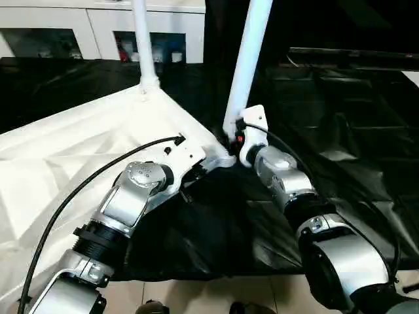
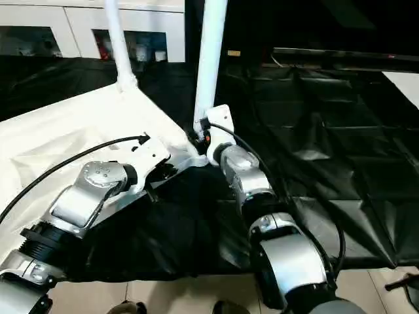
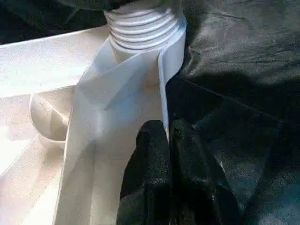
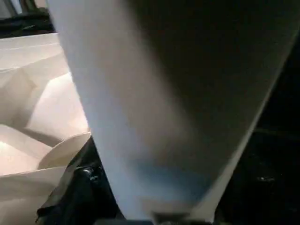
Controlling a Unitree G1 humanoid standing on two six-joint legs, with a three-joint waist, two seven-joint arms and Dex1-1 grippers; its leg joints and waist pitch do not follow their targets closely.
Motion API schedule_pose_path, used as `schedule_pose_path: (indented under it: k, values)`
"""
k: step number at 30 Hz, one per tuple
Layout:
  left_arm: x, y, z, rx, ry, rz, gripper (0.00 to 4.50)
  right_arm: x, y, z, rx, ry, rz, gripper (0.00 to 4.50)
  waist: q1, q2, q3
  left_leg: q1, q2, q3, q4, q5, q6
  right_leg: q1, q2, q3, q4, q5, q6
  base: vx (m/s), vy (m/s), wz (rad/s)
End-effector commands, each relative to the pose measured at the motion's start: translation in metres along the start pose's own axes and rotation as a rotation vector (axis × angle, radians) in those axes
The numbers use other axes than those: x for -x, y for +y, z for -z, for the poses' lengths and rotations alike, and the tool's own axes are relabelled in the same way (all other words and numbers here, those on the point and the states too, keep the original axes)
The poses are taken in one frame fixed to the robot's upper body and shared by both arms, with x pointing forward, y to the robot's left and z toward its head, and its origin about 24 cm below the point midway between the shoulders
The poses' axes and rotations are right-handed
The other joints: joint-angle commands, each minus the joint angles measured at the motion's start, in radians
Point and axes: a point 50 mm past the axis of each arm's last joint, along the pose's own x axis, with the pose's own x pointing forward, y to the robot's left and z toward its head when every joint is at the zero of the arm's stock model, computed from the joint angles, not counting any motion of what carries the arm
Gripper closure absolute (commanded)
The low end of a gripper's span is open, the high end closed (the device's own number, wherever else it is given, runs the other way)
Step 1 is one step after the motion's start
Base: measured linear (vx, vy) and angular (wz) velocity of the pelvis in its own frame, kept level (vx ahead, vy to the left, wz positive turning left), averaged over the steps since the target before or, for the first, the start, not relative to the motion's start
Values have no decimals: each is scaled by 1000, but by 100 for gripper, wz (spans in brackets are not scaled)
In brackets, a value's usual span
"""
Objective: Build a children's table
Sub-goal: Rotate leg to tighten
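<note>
Black sheet (image 1: 340, 131) under upturned table top (image 1: 78, 150), two legs (image 1: 249, 59) upright.

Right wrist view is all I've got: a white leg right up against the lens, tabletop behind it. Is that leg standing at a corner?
Observer: Yes. The head view has the near leg upright at the near corner of the upturned tabletop, with the right gripper at its base.
Operator: Threads fully in?
Observer: Doesn't look like it. The left wrist view shows several thread rings exposed above that corner.
Operator: What's the left arm doing?
Observer: The left gripper is shut on the tabletop's thin rim just beside that corner.
</note>
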Motion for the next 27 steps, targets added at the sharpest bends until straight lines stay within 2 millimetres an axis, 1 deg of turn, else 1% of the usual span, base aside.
schedule_pose_path:
  k: [1,2,5,6,7,8,9,10,11,12,13,14,15,16,17,18,19,20,21,22,23,25,26,27]
  values:
    - [0,-5,-12,-69,-68,66,450,1,2,14,-38,57,-13,147,7,21,-83,11,30,-4,-59,-229,7,60,-51,39,-39,-128,-253,0,0,0]
    - [1,-5,-11,-66,-78,84,450,1,1,11,-33,47,-20,138,7,22,-85,13,30,-3,-57,-224,8,59,-51,40,-37,-114,-260,0,0,0]
    - [3,-4,-10,-71,-90,111,450,3,-1,8,-16,31,-49,104,10,24,-87,12,30,-3,-55,-210,12,62,-50,39,-32,-82,-272,0,0,0]
    - [5,-3,-8,-80,-99,140,450,5,-3,6,13,20,-87,99,11,26,-87,13,31,-2,-54,-207,13,60,-50,39,-30,-73,-276,0,0,0]
    - [7,-3,-6,-85,-101,160,450,6,-4,6,39,18,-105,92,12,28,-88,13,30,-2,-52,-213,14,61,-50,39,-30,-72,-278,0,0,0]
    - [9,-3,-4,-100,-99,187,450,9,-4,6,76,13,-150,79,13,28,-87,13,31,-2,-53,-219,12,62,-51,39,-30,-79,-276,0,0,0]
    - [10,-3,-3,-106,-99,198,450,10,-4,6,91,12,-168,79,17,30,-87,13,30,-2,-52,-224,14,62,-51,39,-32,-87,-273,0,0,0]
    - [13,-4,0,-127,-108,242,450,15,-4,7,129,17,-235,79,19,31,-87,14,30,-1,-52,-231,14,61,-51,40,-31,-89,-269,0,0,0]
    - [14,-4,0,-128,-113,259,450,17,-4,8,140,21,-257,79,22,29,-88,14,31,-2,-52,-235,15,62,-51,39,-33,-93,-267,0,0,0]
    - [16,-5,0,-125,-122,282,450,20,-4,9,155,24,-292,79,26,33,-88,16,31,-1,-52,-234,14,62,-50,40,-31,-84,-268,0,0,0]
    - [16,-5,0,-125,-122,282,450,20,-4,9,155,24,-292,79,27,31,-88,17,32,0,-52,-239,14,60,-49,40,-30,-84,-270,0,0,0]
    - [17,-6,0,-124,-129,300,450,23,-5,10,168,32,-327,79,29,31,-87,16,32,-1,-52,-247,12,60,-50,40,-30,-101,-275,0,0,0]
    - [19,-6,0,-133,-132,335,450,31,-6,15,209,60,-415,79,31,27,-81,16,33,-1,-54,-278,9,58,-51,40,-36,-151,-268,0,0,0]
    - [19,-6,1,-135,-132,341,450,32,-6,16,215,67,-431,79,39,30,-80,22,34,0,-54,-304,5,55,-51,40,-41,-198,-254,0,0,0]
    - [20,-5,3,-146,-125,364,450,40,-7,20,234,95,-508,79,42,28,-80,22,35,1,-54,-314,3,53,-50,41,-42,-214,-249,0,0,0]
    - [21,-6,3,-149,-125,372,450,42,-7,20,236,101,-527,79,45,28,-80,23,36,1,-54,-317,3,52,-50,42,-43,-222,-244,0,0,0]
    - [22,-6,4,-156,-126,392,450,47,-8,22,239,119,-577,79,47,25,-80,23,35,2,-54,-320,3,51,-51,42,-43,-232,-244,0,0,0]
    - [22,-6,4,-158,-127,401,450,49,-8,23,240,129,-603,79,55,25,-79,24,37,2,-54,-327,6,49,-52,43,-45,-256,-235,0,0,0]
    - [23,-6,5,-158,-127,407,450,51,-8,23,242,137,-623,79,54,22,-79,22,38,1,-55,-325,6,51,-53,43,-44,-261,-235,0,0,0]
    - [23,-6,5,-158,-129,417,450,54,-8,24,247,149,-652,79,55,22,-79,19,37,0,-55,-327,4,53,-55,43,-45,-285,-229,0,0,0]
    - [24,-7,6,-157,-132,431,450,57,-8,26,250,170,-693,79,56,22,-79,19,38,-1,-56,-326,1,52,-55,42,-48,-306,-222,0,0,0]
    - [25,-7,6,-154,-134,448,450,62,-8,27,253,198,-749,79,60,23,-80,22,38,0,-54,-326,2,49,-56,43,-49,-312,-218,0,0,0]
    - [26,-8,9,-162,-123,468,450,66,-7,27,262,216,-798,79,63,29,-81,21,39,-1,-54,-324,0,50,-56,43,-49,-311,-217,0,0,0]
    - [26,-8,9,-162,-123,468,450,66,-7,27,262,216,-798,79,63,26,-82,19,38,-1,-54,-322,2,51,-55,42,-48,-307,-217,0,0,0]
